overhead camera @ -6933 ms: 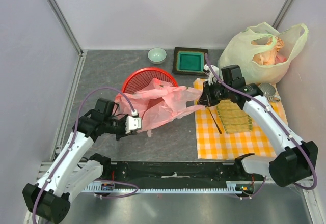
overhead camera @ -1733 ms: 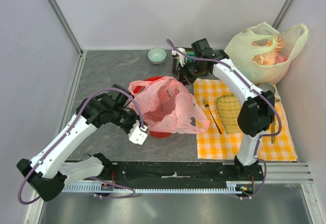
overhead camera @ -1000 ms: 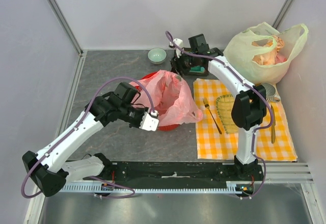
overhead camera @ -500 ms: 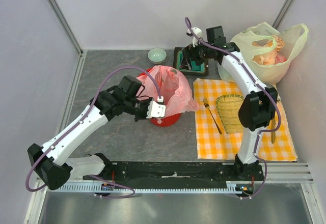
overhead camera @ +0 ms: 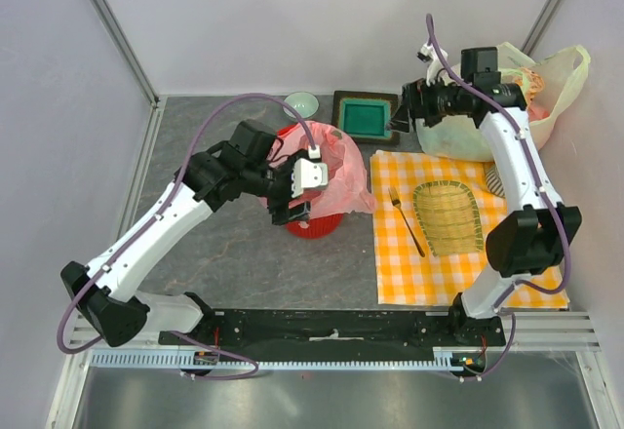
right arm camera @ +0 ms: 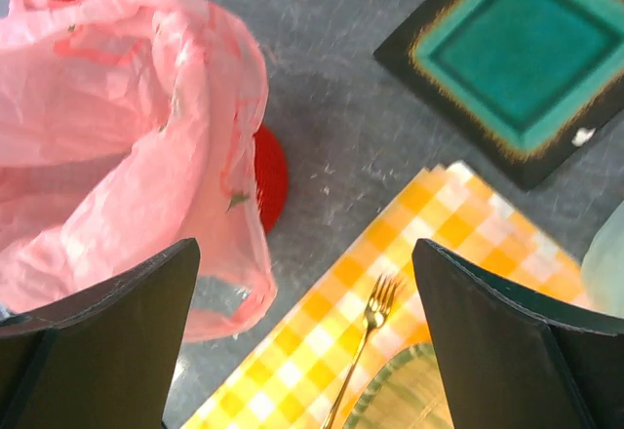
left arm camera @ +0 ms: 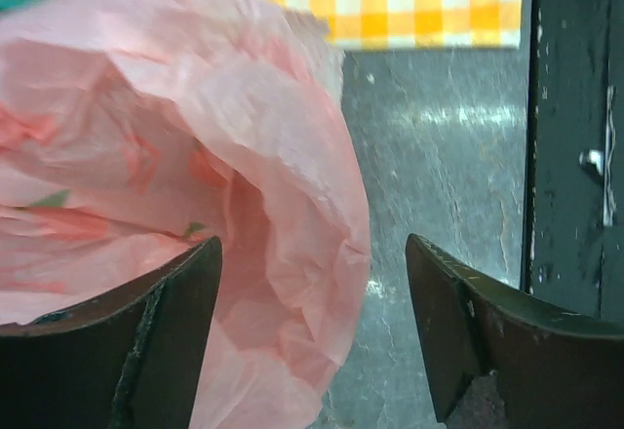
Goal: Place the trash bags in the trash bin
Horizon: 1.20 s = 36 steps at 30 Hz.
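Pink bag [overhead camera: 338,168] is sitting draped over the mouth of the red bin [overhead camera: 314,226], on the tabletop [overhead camera: 253,273] at 9 o'clock of the checked cloth [overhead camera: 458,273]. Left gripper [overhead camera: 291,211] is hovering over the bin's 7 o'clock side, jaws apart, bag plastic bulging between them, not pinched. Right gripper [overhead camera: 402,115] is hanging beside the green tray [overhead camera: 364,117], at 1 o'clock of the bin, jaws apart, holding nothing.
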Available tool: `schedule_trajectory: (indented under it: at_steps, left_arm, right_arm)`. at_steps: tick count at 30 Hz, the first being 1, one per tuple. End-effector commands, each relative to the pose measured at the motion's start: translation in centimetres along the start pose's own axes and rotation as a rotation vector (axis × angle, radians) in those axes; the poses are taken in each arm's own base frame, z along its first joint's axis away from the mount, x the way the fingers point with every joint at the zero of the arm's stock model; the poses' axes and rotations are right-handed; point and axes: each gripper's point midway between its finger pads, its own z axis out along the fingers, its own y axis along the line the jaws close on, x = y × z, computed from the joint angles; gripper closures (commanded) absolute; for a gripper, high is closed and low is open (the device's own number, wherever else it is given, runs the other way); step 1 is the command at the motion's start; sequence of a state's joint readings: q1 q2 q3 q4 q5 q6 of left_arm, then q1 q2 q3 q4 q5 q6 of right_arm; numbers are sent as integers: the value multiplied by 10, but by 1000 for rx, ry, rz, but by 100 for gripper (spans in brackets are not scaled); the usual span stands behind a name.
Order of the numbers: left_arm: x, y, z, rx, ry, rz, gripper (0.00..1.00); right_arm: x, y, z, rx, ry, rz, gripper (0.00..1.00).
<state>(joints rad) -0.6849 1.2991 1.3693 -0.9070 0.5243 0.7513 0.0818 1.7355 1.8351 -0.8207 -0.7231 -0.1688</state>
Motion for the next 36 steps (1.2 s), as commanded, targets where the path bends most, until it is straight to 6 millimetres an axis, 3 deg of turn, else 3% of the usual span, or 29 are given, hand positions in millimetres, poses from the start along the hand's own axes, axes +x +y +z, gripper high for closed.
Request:
schedule_trajectory:
  at_steps: [1,2,4,5,6,8,9,15,18,20,24,29,36]
  left_arm:
    - [-55,10,-43,-98,-133,-65,17]
    - [-63,10,-52,-117,-162,-104,17]
    - [-70,24,-71,-168,-222,-182,15]
    - [-74,31,-83,-201,-274,-273,14]
    - [-61,53,-99,-278,-292,-360,14]
    - [-51,70,-114,-309,-356,-520,13]
    - [-29,89,-127,-372,-360,-614,12]
    - [51,131,-145,-481,-384,-992,13]
    - [87,141,-143,-494,-369,-1137,12]
    - [100,141,-133,-448,-369,-1206,12]
    - [110,134,-113,-349,-392,-1283,8]
    - [115,137,-101,-290,-429,-1319,7]
    - [137,136,-75,-252,-412,-1381,11]
  right_arm:
    - [40,22,-24,-66,81,95,2]
    - [57,24,-25,-89,109,153,2]
    - [67,34,-37,-92,107,180,2]
    - [87,35,-36,-94,140,207,2]
    - [90,43,-43,-94,130,185,2]
    - [115,48,-42,-122,151,165,2]
    - [117,53,-44,-122,131,140,2]
    - [159,22,-1,-47,166,361,2]
    - [163,11,14,-27,178,442,2]
    - [163,11,22,-32,178,463,4]
    - [177,23,43,-70,232,472,6]
    - [202,28,60,-89,289,494,7]
    - [208,35,69,-142,311,530,11]
